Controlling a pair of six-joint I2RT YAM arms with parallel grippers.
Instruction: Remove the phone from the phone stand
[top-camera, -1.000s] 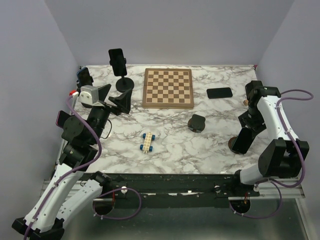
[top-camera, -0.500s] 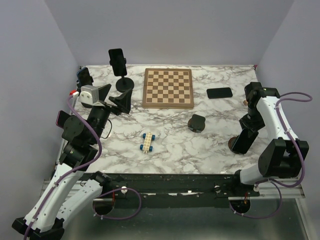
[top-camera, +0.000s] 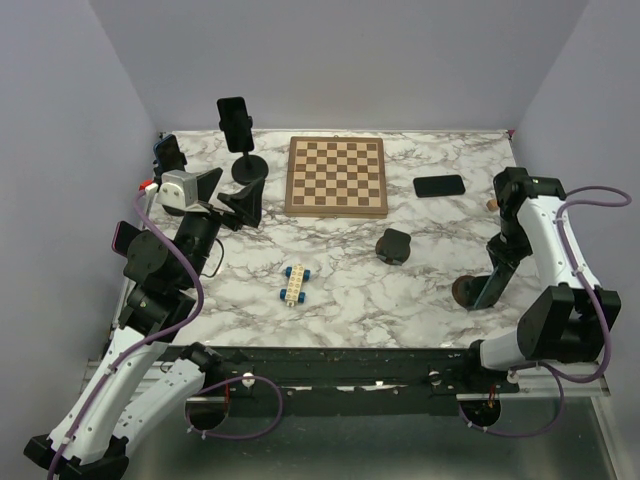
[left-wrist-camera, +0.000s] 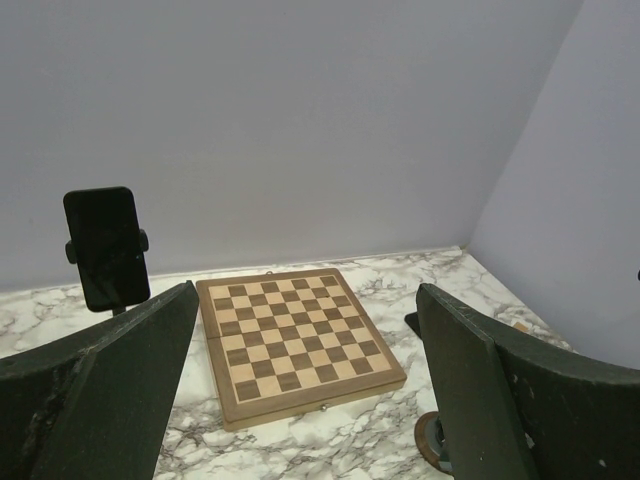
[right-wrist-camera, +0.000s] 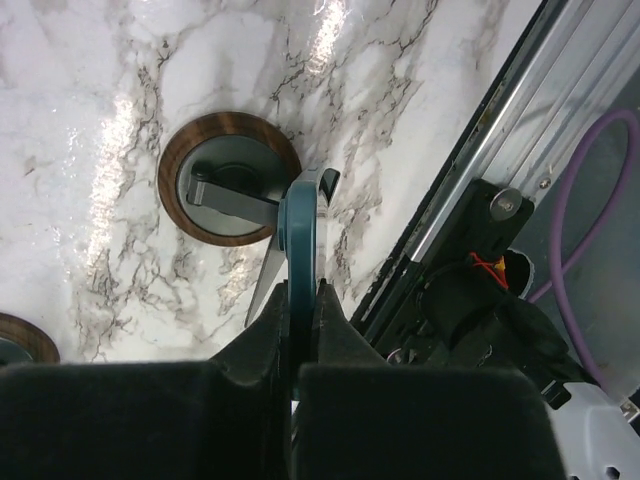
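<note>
Clamping the thin edge of a teal phone (right-wrist-camera: 300, 225), the right hand (right-wrist-camera: 302, 300) has its two fingers pressed together on it, well to the right of the chessboard (top-camera: 336, 176) and close to the near edge of the marble worktop (top-camera: 350, 300). The phone stands upright, seen edge-on, just beside the round wood-rimmed base of the phone stand (right-wrist-camera: 228, 178); whether it sits in the cradle I cannot tell. The left hand (top-camera: 232, 197) hangs just left of the chessboard, above the worktop, with its fingers spread wide apart. Off the chessboard's far left corner, a black phone (top-camera: 235, 121) sits upright on a tall stand (top-camera: 248, 166). A flat phone (top-camera: 440, 185) lies to the chessboard's right, and a small toy car (top-camera: 295, 283) lies on its near side.
</note>
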